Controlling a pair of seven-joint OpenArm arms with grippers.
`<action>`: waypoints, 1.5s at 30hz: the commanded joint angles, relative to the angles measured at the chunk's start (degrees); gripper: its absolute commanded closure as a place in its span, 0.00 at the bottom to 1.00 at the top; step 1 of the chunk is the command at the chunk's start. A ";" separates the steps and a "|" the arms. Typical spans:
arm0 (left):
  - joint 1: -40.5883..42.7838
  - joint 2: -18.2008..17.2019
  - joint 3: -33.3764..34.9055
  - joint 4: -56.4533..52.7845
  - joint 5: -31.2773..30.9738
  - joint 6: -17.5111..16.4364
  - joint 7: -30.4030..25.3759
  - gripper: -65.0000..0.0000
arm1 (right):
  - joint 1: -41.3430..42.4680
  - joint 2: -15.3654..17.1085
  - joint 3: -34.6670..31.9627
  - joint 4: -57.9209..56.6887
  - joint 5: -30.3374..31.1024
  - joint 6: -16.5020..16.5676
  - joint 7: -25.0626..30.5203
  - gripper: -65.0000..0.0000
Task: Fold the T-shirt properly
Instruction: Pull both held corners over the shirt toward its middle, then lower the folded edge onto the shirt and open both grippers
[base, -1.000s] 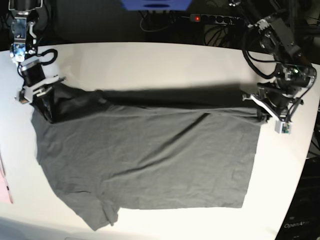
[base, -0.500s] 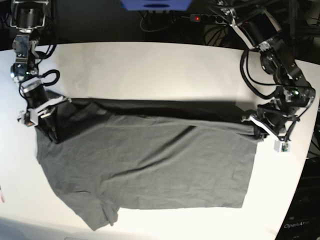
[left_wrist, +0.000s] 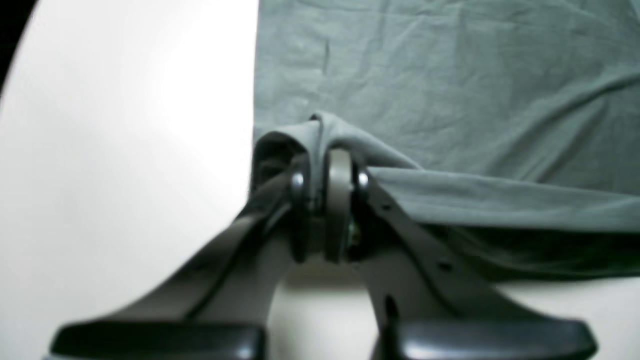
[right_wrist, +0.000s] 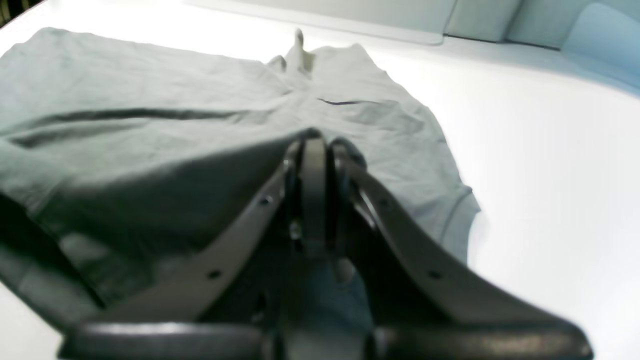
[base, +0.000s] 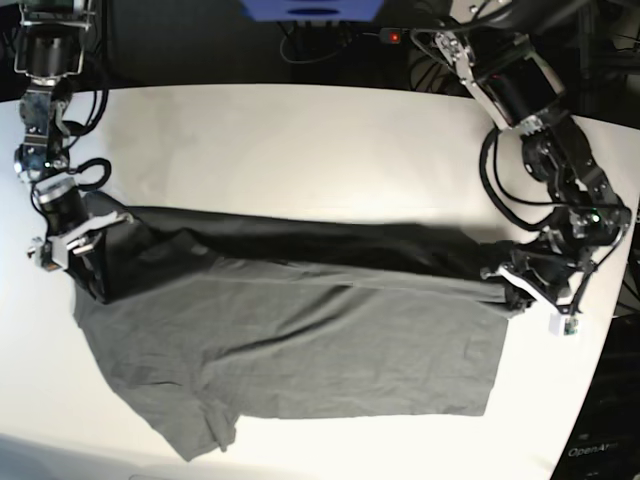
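The dark charcoal T-shirt (base: 300, 350) lies spread on the white table (base: 300, 140), with its far edge lifted and pulled toward the near side as a fold. My left gripper (base: 515, 290) at the base view's right is shut on the T-shirt's (left_wrist: 450, 100) corner, cloth bunched between its fingers (left_wrist: 340, 170). My right gripper (base: 95, 285) at the base view's left is shut on the T-shirt's (right_wrist: 150, 125) other far corner, near the sleeve. A sleeve (base: 205, 430) sticks out at the near left.
A power strip (base: 420, 38) and cables lie behind the table's far edge. A blue object (base: 312, 8) sits at the top centre. The table's right edge curves close to the left arm (base: 560, 170).
Both grippers have carried the T-shirt's far edge nearer to the front of the table, and the folded strip now overlaps more of the lower layer.
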 joint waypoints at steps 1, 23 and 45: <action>-1.13 -0.41 0.08 0.10 -0.71 0.15 -2.54 0.97 | 1.36 1.19 0.17 0.13 1.13 -0.13 1.85 0.95; -5.09 -2.17 3.68 -9.31 -0.71 0.15 -9.75 0.97 | 10.16 -4.43 0.35 -4.88 -13.02 -0.04 1.85 0.95; -8.34 -4.46 3.95 -9.31 -0.71 0.24 -9.66 0.97 | 16.66 -3.20 0.35 -10.68 -15.84 0.05 1.94 0.95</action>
